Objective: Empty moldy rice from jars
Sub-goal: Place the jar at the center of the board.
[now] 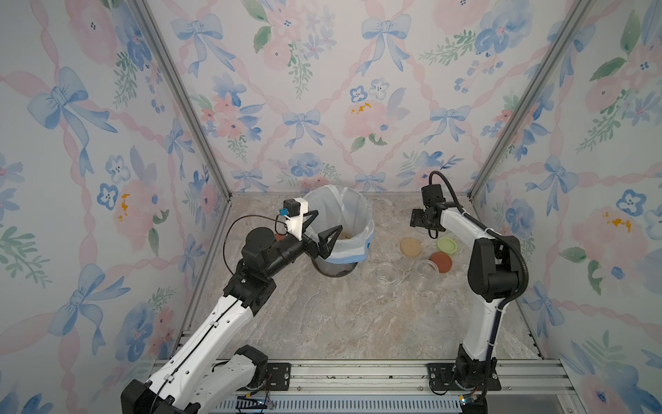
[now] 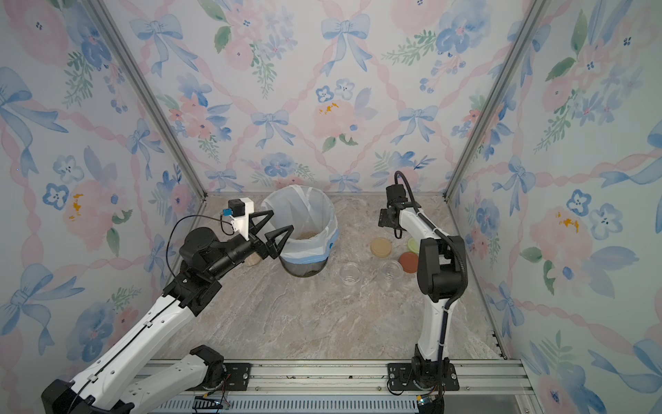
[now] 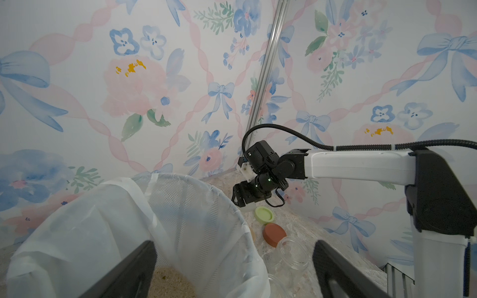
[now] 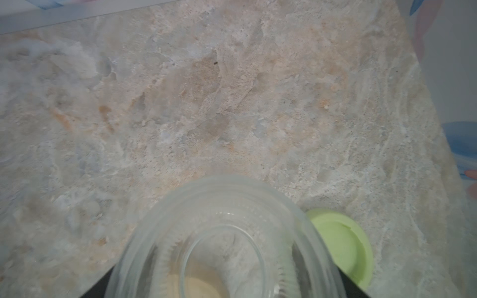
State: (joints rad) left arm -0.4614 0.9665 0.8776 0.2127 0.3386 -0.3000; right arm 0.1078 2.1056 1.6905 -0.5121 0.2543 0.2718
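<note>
1. Right claw (image 3: 238,197) is pinching a clear jar (image 4: 227,232) across its body. It's low over the worktop (image 1: 340,315) at about 1 o'clock, just beside the green lid (image 4: 343,245). Can't tell if the base is touching down yet. Left claw (image 1: 321,226) is spread wide with nothing in it, hanging by the bin's (image 1: 353,211) 9 o'clock rim.
2. Where the stuff is: the moldy rice (image 3: 173,282) sits in the bottom of the bin. Two empty jars (image 1: 387,274) (image 1: 427,269) stand at the bin's 4 o'clock. A fourth jar (image 2: 253,260) with rice in it is tucked under the left arm at the bin's 8 o'clock.
3. My read: the held jar looks emptied, so this is the put-down. There's a tan patch low in the glass, though. It could be leftover grains or something showing through, I honestly can't tell. Worth a check before letting go.
4. To do it well, lower it straight and land the base flat on bare worktop. Don't catch the green lid's edge or it'll rock. Only spread the claw once the jar rests on its own, since glass is slippery.
5. Back out upward rather than sideways, because the lids and the other jars are near.
</note>
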